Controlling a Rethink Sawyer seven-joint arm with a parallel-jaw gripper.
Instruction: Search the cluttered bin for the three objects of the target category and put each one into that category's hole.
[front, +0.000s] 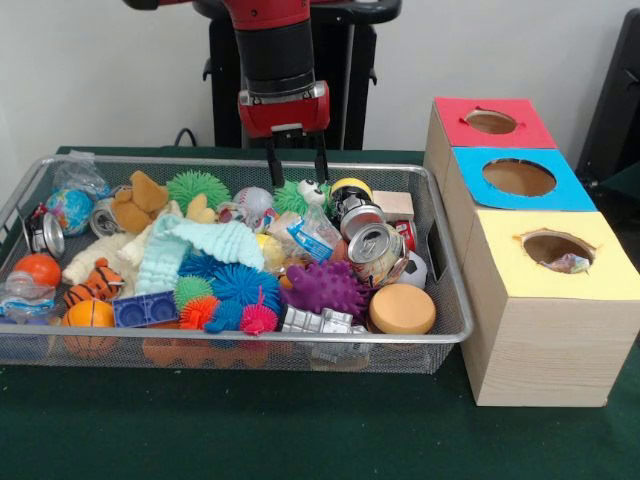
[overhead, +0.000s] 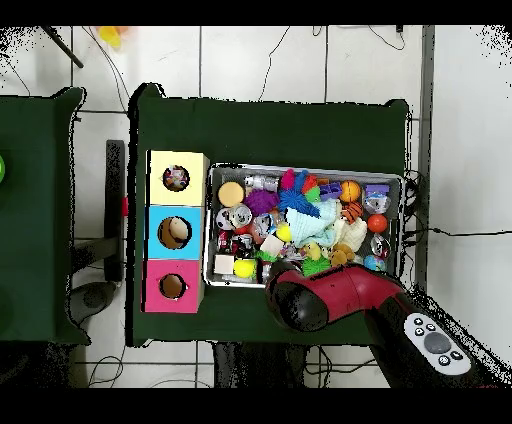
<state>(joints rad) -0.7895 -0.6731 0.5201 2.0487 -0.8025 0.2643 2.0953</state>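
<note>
The wire mesh bin (front: 200, 338) is full of toys, cans and spiky balls. My gripper (front: 297, 172) hangs over the bin's far edge, open and empty, its fingertips just above a green spiky ball (front: 292, 197). A small whitish bundle with coloured dots (front: 252, 204) lies just left of the fingers. The yellow-surround hole (front: 553, 246) tops the nearest wooden box, and a piece of dotted fabric (front: 570, 264) shows inside it. In the overhead view my arm (overhead: 330, 295) covers the gripper at the bin's far edge. The yellow hole (overhead: 176, 178) is left of the bin.
A pale mint knitted cloth (front: 200, 245), a purple spiky ball (front: 325, 285), a crushed can (front: 375, 250) and an orange disc (front: 402, 308) lie in the bin. The blue-surround hole (front: 518, 177) and red-surround hole (front: 490, 121) stand behind the yellow box.
</note>
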